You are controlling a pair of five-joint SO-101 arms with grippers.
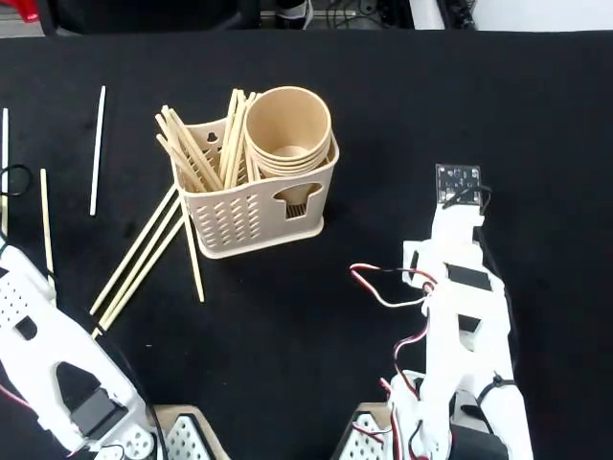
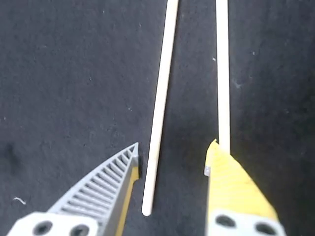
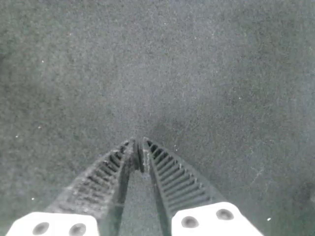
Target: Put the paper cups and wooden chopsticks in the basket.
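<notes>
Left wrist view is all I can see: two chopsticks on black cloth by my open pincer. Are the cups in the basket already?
Observer: Yes. In the high view the paper cups sit stacked inside the basket.
Operator: Any chopsticks in there too?
Observer: A bundle of chopsticks stands in the basket beside the cups, and four more chopsticks lie outside with one end of each against its wall.
Operator: And the other arm?
Observer: The right pincer is shut, holding nothing, over bare black cloth.
</notes>
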